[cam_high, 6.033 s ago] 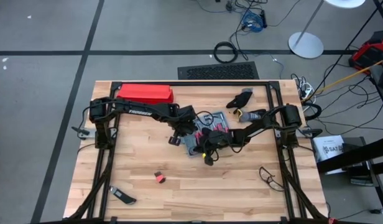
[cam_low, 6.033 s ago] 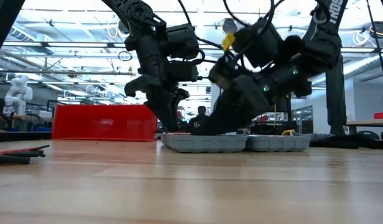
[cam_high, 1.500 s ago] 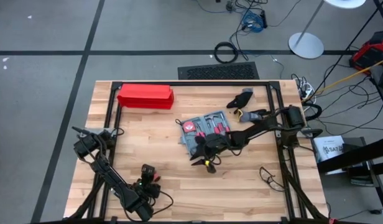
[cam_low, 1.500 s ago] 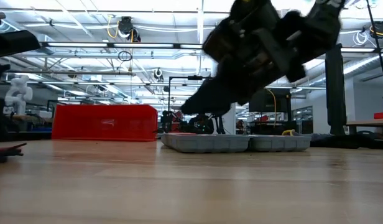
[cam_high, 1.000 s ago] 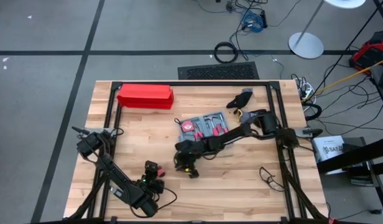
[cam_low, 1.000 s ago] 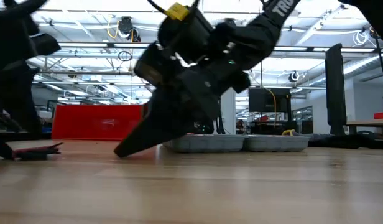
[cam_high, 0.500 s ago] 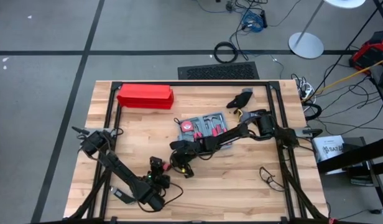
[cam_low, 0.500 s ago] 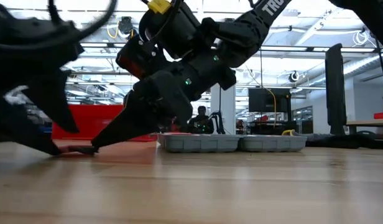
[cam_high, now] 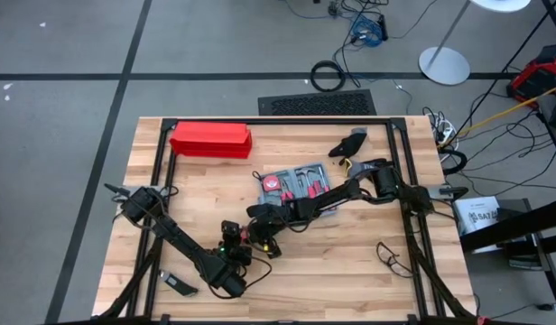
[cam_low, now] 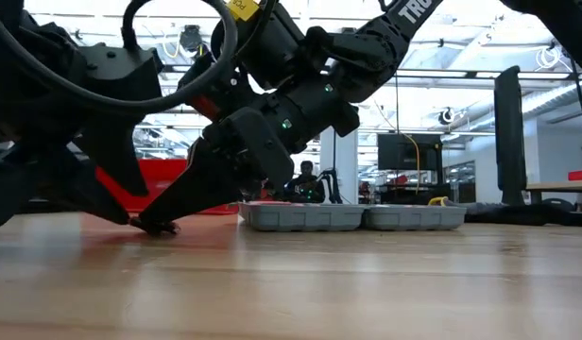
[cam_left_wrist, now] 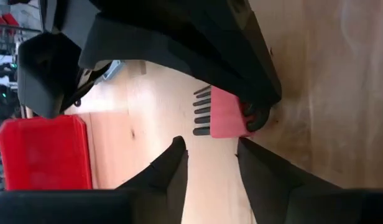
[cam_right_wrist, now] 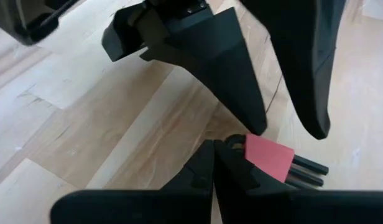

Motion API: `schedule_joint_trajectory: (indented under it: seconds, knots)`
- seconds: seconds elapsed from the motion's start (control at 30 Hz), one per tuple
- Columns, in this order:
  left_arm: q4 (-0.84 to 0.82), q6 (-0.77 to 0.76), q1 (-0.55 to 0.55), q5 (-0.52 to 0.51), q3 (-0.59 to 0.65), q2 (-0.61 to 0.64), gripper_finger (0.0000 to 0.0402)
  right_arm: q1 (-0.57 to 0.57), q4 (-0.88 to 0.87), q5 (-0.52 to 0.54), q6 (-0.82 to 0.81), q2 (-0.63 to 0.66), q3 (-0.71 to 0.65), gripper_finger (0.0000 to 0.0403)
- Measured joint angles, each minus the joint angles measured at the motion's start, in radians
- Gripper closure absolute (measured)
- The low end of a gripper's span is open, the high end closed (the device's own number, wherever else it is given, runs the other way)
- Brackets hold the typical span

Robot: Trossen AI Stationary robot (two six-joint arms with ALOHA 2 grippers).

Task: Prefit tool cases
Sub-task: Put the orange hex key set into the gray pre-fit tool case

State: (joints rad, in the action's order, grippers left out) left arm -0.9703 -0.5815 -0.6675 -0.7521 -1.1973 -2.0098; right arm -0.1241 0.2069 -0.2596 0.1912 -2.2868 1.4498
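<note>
The tool case (cam_high: 295, 183) lies open and flat on the wooden table (cam_high: 368, 271), just behind mid-table, tools seated in its grey recesses, with the red box (cam_high: 211, 139) well apart at the far left edge. In front of the case and to its left, the right gripper (cam_right_wrist: 217, 149) has its fingers pressed together, tips at the edge of a small red holder of dark bits (cam_right_wrist: 269, 155) lying on the wood. The left gripper (cam_left_wrist: 210, 149) faces it from the opposite side, fingers spread and apart from the holder; black gloves (cam_high: 350, 143) lie behind the case.
</note>
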Motion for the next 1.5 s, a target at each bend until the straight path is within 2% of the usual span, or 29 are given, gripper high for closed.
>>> schedule_joint_trajectory:
  seconds: [0.23, 0.47, 0.57, 0.67, 0.8, 0.93, 1.13, 1.5]
  knots:
    - [-0.007, 0.089, 0.017, 0.009, -0.001, 0.001, 0.0307, 0.0, -0.031, -0.003, -0.001, 0.02, -0.001, 0.0403]
    - [-0.132, -0.038, -0.022, 0.035, -0.001, 0.018, 0.0313, 0.0, -0.169, 0.027, 0.044, 0.126, 0.001, 0.0403]
    - [-0.061, -0.037, -0.041, 0.062, 0.007, 0.018, 0.0313, 0.007, -0.204, 0.098, 0.073, 0.119, -0.001, 0.0403]
    - [0.065, -0.037, -0.043, 0.071, 0.045, 0.018, 0.0314, 0.025, -0.193, 0.103, 0.058, 0.082, 0.0, 0.0403]
    - [0.126, -0.041, -0.024, 0.057, 0.084, 0.023, 0.0314, 0.053, -0.203, 0.105, 0.03, 0.053, -0.001, 0.0403]
    - [0.153, -0.033, 0.009, 0.053, 0.105, 0.024, 0.0314, 0.06, -0.2, 0.098, 0.026, 0.037, 0.003, 0.0403]
    - [0.239, 0.065, 0.057, 0.04, 0.11, 0.022, 0.0314, 0.054, -0.188, 0.1, 0.035, 0.034, 0.002, 0.0403]
    - [0.232, 0.07, 0.075, -0.001, 0.077, 0.027, 0.0313, 0.036, -0.179, 0.112, 0.038, 0.032, 0.0, 0.0403]
